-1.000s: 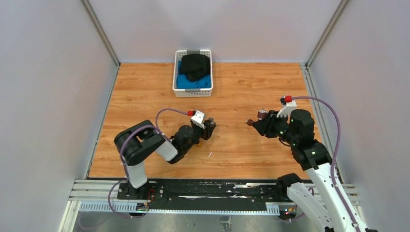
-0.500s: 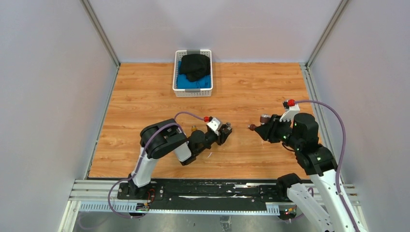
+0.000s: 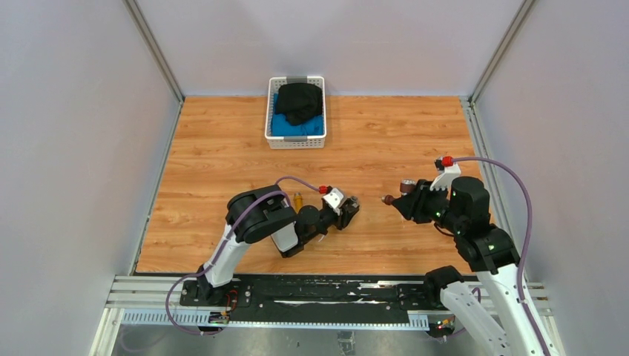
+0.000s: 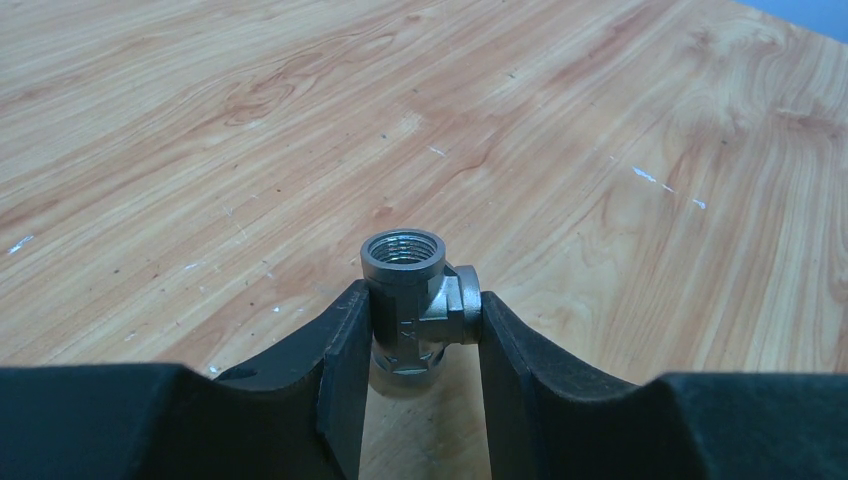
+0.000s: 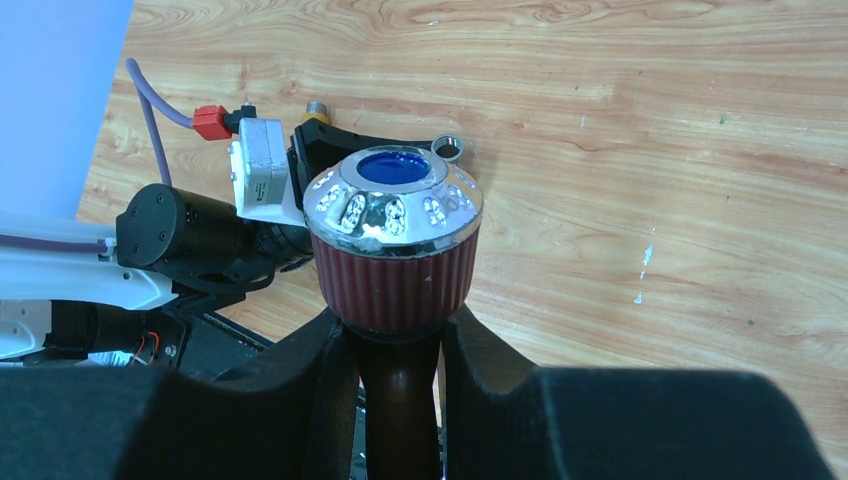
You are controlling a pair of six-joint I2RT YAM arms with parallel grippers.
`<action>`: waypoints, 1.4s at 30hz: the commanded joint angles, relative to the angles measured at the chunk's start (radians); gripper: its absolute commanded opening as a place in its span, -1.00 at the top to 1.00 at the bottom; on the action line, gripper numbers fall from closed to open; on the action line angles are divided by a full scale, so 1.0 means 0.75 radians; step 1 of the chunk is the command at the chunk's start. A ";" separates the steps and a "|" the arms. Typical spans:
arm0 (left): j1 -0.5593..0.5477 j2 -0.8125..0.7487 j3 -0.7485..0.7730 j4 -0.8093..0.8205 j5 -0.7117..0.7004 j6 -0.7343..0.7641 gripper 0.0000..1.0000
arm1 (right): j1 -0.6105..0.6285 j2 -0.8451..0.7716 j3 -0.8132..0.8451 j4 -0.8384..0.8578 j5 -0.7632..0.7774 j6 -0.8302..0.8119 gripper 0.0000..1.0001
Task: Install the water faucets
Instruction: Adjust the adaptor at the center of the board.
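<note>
My left gripper (image 3: 348,210) is shut on a stubby grey metal tee fitting (image 4: 412,285) and holds it just above the wood table (image 3: 222,156), threaded mouth up; its fingers (image 4: 345,350) pinch it from both sides. My right gripper (image 3: 404,205) is shut on the stem of the dark reddish-brown faucet (image 5: 395,250), whose ribbed round knob has a silvery rim and a blue top. This faucet (image 3: 406,189) sits a short way right of the fitting. The brass-yellow faucet (image 3: 297,199) lies on the table behind the left arm; its end shows in the right wrist view (image 5: 317,107).
A white basket (image 3: 268,122) with black and blue cloth stands at the back middle. Grey walls and metal frame posts close in the table on three sides. A black rail runs along the near edge (image 3: 334,293).
My left arm has swung right toward the middle with the grey fitting in its jaws. My right gripper has shifted slightly nearer with the reddish-brown faucet.
</note>
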State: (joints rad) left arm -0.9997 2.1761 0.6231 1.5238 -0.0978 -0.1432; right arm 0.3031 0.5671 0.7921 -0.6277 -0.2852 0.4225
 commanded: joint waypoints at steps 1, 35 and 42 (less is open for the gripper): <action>-0.025 0.033 -0.048 0.089 -0.039 0.035 0.83 | 0.014 -0.015 0.012 -0.026 -0.003 -0.014 1.00; -0.149 -0.436 -0.321 -0.090 -0.307 0.128 -1.00 | 0.015 -0.048 -0.021 -0.050 -0.065 0.011 1.00; -0.146 -0.833 0.133 -1.565 -0.286 0.153 -1.00 | 0.014 -0.048 0.006 -0.040 -0.033 0.014 1.00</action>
State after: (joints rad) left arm -1.1038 1.6325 0.5163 1.0264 -0.3042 -0.0563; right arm 0.3031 0.5392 0.7868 -0.6704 -0.3141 0.4244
